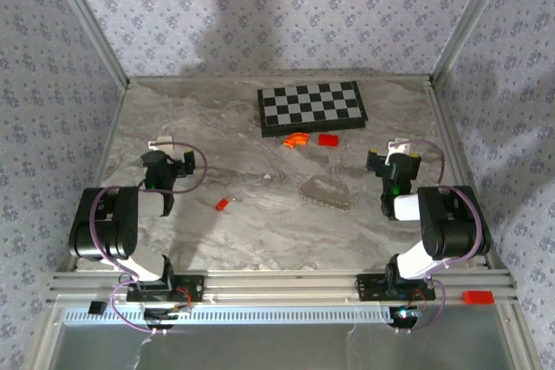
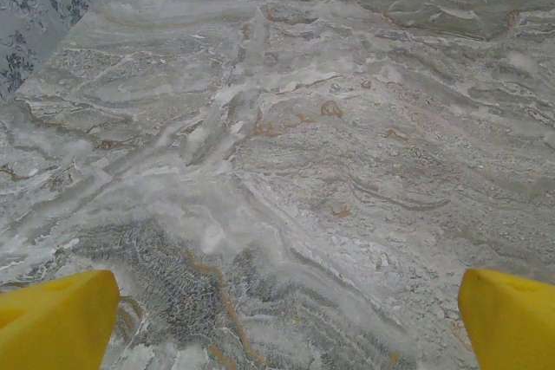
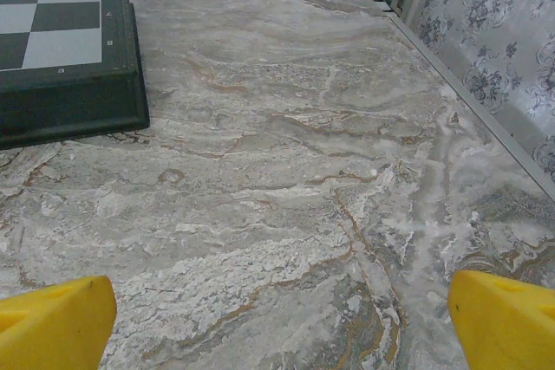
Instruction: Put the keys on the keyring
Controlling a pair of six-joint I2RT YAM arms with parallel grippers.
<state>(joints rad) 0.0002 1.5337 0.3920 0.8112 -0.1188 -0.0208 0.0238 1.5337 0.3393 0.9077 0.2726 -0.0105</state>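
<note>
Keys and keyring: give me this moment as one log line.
keys loose on table | keyring apart, to their right | left tool open, empty | right tool open, empty

I am watching the spare bits on the marble table (image 1: 199, 119)
A black-and-white chessboard (image 1: 312, 107) is lying flat near the far edge; an orange curved piece (image 1: 297, 139) and a red rectangular block (image 1: 328, 139) are sitting side by side just in front of it. Another red block (image 1: 477, 297) is resting on the metal rail (image 1: 286, 283) at near right
</note>
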